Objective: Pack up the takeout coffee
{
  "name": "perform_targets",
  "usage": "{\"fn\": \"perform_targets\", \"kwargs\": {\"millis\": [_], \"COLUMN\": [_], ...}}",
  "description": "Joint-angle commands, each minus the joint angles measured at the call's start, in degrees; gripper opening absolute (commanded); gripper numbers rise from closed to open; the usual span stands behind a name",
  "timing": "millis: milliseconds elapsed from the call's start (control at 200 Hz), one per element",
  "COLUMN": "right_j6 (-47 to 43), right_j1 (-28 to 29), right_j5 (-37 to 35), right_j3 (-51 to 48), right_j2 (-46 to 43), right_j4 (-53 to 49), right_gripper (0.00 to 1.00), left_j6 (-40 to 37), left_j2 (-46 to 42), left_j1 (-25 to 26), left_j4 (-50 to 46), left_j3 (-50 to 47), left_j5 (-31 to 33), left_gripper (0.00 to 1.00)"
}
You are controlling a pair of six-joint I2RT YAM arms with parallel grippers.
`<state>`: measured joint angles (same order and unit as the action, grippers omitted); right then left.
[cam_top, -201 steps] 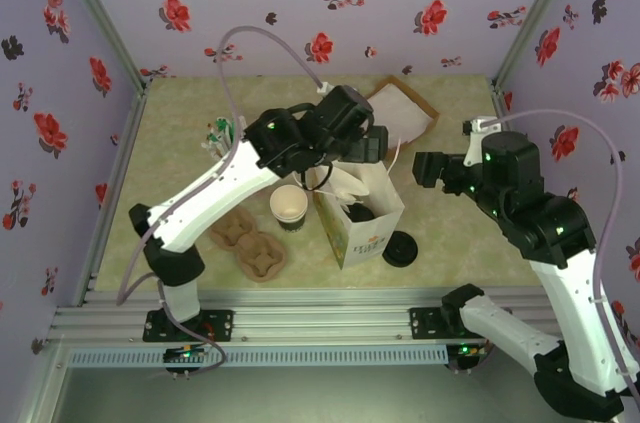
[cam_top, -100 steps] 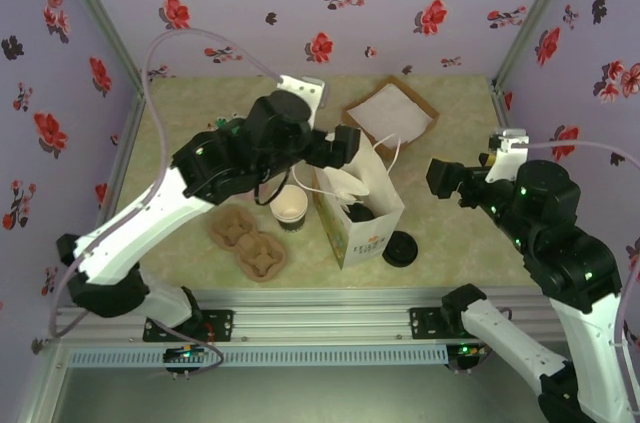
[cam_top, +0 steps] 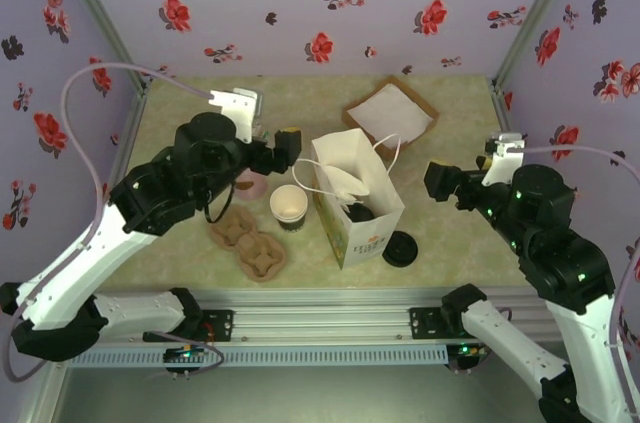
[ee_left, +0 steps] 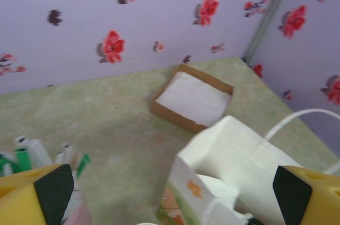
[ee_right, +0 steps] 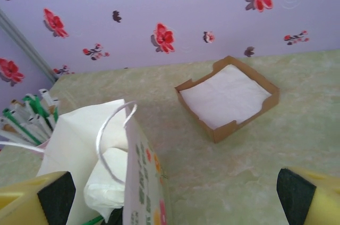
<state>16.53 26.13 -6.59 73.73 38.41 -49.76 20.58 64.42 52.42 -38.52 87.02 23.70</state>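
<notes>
Matt paper cup [cam_top: 289, 205]; black plastic lid [cam_top: 400, 249]; white paper bag [cam_top: 362, 233].

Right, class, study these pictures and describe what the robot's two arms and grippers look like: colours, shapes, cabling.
The left arm and right arm have smooth white shells on the long links and bulky black joint housings. A thin pale cable loops from each wrist. The left gripper and right gripper have yellow fingers faced with black pads.

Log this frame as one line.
left gripper open, empty | right gripper open, empty | paper cup lidless, on table beside paper bag | black lid on table, bag's other side | another cup, lidded, packed in bag
</notes>
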Motion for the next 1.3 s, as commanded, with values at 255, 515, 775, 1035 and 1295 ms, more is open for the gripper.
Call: {"fn": "perform_targets", "kwargs": {"millis": [255, 515, 775, 1035, 1295], "right_j6": [-1.39, 0.0, 2.08, 4.32, 3.2], "right_j1": [-1.02, -8.11, -17.99, -26.09, -26.66], "right_j5": [-14.62, -16.35, -12.93, -10.56, -12.21], "right_j3": [-0.58, -3.24, -11.31, -22.8, -35.61], "right_j2": [7.17, 11.12, 11.05, 7.93, 4.37], "right_j4": [1.54, 2.48, 7.37, 17.24, 29.22], "right_gripper": [0.99, 0.99, 0.99, 0.99, 0.99], "left_j6": [3.52, 10.31, 13.25, 13.8, 7.97], "left_j2": [-7.0, -7.94, -8.04, -6.85, -3.76], "left_j1": [-24.8, -46.09, -58.86, -65.74, -68.22], "left_j4": [1.69, 6.16, 13.91, 26.69, 35.2], "left_j3": [-12.44, -23.7, -36.56, -50.45, -57.2], "left_j5": [-11.56, -24.99, -26.67, -26.53, -23.69], "left_gripper": [0.99, 1.0, 0.99, 0.99, 0.99]}}
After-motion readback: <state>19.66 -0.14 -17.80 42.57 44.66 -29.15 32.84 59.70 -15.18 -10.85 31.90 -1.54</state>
